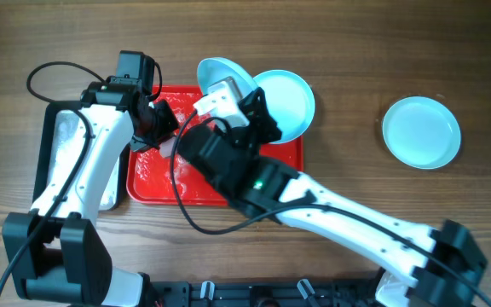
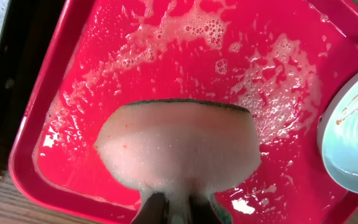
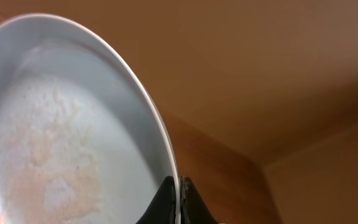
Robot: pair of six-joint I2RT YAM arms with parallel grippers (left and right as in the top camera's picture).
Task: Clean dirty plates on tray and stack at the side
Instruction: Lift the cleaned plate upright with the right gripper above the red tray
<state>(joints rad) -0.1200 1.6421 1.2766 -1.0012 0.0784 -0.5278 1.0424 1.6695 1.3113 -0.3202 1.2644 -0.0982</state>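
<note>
A large red rectangular plastic tray (image 1: 286, 152) with rounded corners and a raised rim lies on the brown wood-grain table (image 1: 356, 51). In the overhead view its long axis runs left to right. Its glossy floor is wet and patched with white soap suds.

The left gripper (image 2: 178, 210) has its 2 dark fingers clamped tight on a soft, rounded sponge (image 2: 179, 146). The sponge is pale and foamy, with a thin green scouring layer along its far edge, and it sits over the tray's left half.

The right gripper (image 3: 179, 194) is pinched hard on the rim of the first plate (image 3: 73, 137), a round pale turquoise plate of smooth, shiny material. This plate is tipped steeply on edge above the tray's back rim, and its hollow face shows a faint orange-brown smear.

The second plate (image 1: 290, 102), of the same kind, lies face up over the tray's back right corner, and orange-brown streaks show on it in the left wrist view. The third plate (image 1: 422, 132) lies flat and face up on the table, well apart to the right.

A grey metal pan (image 1: 58, 141) with a black rim sits just beside the tray's left end.
</note>
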